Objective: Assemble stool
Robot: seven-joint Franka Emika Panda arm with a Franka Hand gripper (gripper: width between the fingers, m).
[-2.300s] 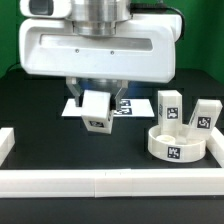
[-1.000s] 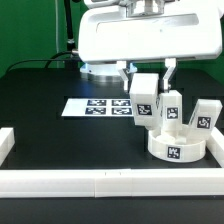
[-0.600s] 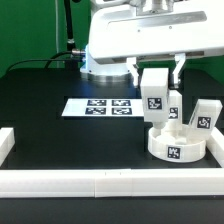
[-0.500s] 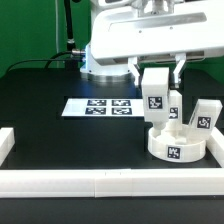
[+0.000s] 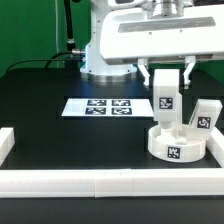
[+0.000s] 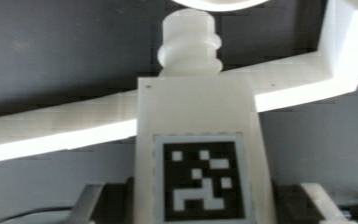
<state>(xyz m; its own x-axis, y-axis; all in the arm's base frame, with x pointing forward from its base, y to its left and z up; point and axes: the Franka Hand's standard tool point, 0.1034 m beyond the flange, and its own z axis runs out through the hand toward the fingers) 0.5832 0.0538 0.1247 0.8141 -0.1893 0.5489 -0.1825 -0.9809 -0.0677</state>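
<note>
- The white-bodied two-finger gripper is clamping a white plastic rectangular block leg by its upper end, one finger pressing on each side.
- The held leg's long axis is standing upright, running straight down from the fingers, with its black-and-white square tag facing the exterior camera.
- The thick round white plastic disc seat is lying on the black table directly beneath. The leg's lower end is hanging over the part of the seat's top toward the exterior view's left. Whether they are touching cannot be told.
- In my judgement, the coming move is depending on lowering straight along that upright axis.
- Counted: one seat. Three legs are showing, the held one and a second white block leg leaning at the seat's edge on the exterior view's right. A third is partly showing behind the held leg.
- The marker board is lying well apart, toward the exterior view's left.
</note>
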